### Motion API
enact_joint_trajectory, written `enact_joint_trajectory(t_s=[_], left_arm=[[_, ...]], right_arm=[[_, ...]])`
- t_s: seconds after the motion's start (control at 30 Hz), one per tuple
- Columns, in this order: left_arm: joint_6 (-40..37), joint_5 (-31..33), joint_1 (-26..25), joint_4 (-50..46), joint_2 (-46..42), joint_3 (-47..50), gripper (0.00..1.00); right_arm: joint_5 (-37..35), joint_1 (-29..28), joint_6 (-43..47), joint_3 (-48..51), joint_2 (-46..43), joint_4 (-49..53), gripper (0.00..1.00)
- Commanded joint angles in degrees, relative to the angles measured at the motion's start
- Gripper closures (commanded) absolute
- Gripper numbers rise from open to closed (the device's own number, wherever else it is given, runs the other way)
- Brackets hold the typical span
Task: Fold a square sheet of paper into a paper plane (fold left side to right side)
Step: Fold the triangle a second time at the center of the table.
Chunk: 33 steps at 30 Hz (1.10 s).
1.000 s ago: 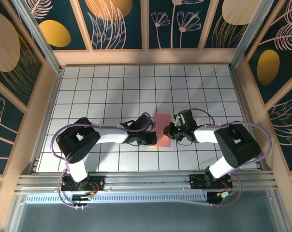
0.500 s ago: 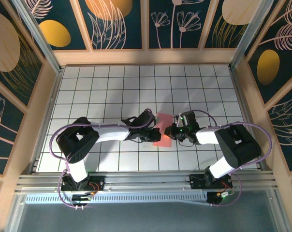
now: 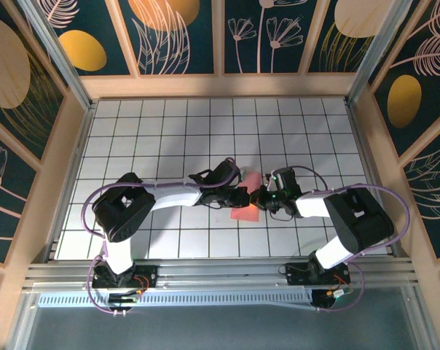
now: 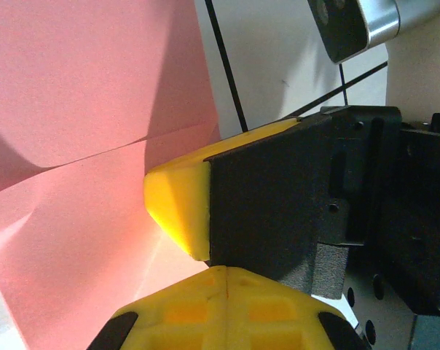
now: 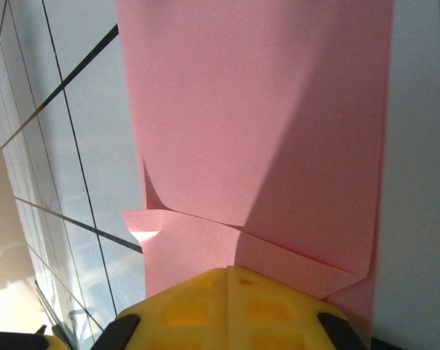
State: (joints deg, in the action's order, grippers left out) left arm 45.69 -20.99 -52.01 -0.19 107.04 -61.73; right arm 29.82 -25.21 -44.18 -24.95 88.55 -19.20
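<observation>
On the left of the top view, the left arm [image 3: 169,197] reaches low across the white grid table [image 3: 169,124] toward the middle. The left gripper [image 3: 241,195] lies over the left part of the square sheet of paper [image 3: 244,213]. In the left wrist view, the left gripper [image 4: 224,275] has its yellow fingers pressed together along a closed seam. The salmon-pink sheet [image 4: 81,73] runs in beneath them, so they pinch it. The paper there is bent, an upper flap meeting a lower one along a soft crease. Just right of it stands a yellow fingertip [image 4: 178,208] on a black body, which looks to belong to the other gripper. The sheet sits near the table's centre, between the two grippers, with its near edge on the tiles. The right gripper [image 3: 258,198] touches the sheet's right side. In the right wrist view its fingers [image 5: 198,310] are likewise closed tight, and the layered edges of the folded paper [image 5: 256,109] disappear between them. The right arm [image 3: 322,204] bends back toward the right.
</observation>
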Motion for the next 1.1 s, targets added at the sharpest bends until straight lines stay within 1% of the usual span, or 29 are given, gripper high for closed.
enact_joint_trajectory(t_s=[0.0,0.43,0.63,1.07], left_arm=[[-0.70,1.57,0.33,-0.79,2.49,0.34,1.00],[0.28,2.45,0.42,0.44,-2.76,4.78,1.00],[0.26,1.13,0.42,1.50,-0.79,3.54,1.00],[-0.90,1.93,0.42,0.71,2.94,1.01,1.00]], right_arm=[[-1.60,-0.14,1.09,1.05,1.27,5.05,1.00],[-1.61,-0.10,1.07,0.85,1.80,4.90,1.00],[-1.61,-0.10,1.04,0.87,1.93,4.81,1.00],[-1.79,-0.15,1.10,1.27,1.78,4.85,1.00]])
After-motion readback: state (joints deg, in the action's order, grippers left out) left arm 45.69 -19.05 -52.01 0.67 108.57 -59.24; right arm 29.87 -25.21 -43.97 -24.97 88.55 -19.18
